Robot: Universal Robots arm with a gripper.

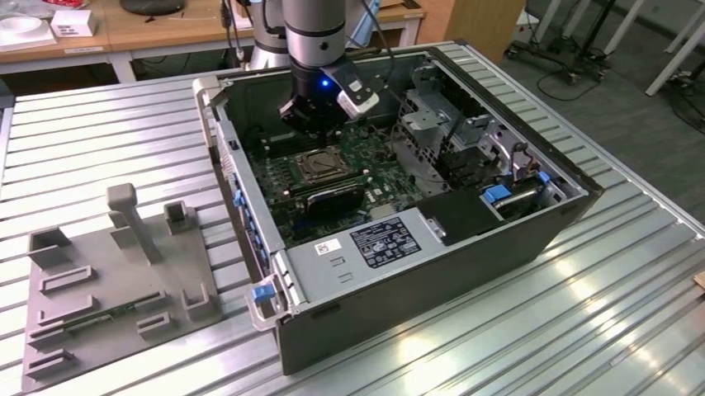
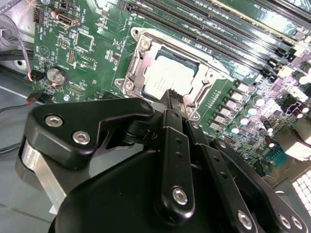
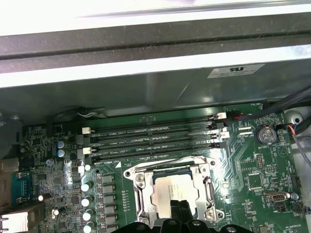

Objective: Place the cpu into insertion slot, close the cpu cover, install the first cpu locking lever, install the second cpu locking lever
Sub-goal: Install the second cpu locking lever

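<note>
Currently: cpu (image 3: 174,190) seated in insertion slot (image 3: 138,178), cpu cover (image 2: 203,83) down; gripper (image 2: 171,97) fingers together, empty; levers need straight, steady pressing.

The exterior view looks down from above and well back at the open computer case (image 1: 408,190) on the table (image 1: 99,132). Both wrist views sit close over the motherboard (image 3: 252,165), sharing the socket (image 2: 167,77) and memory slots (image 3: 153,141).
</note>
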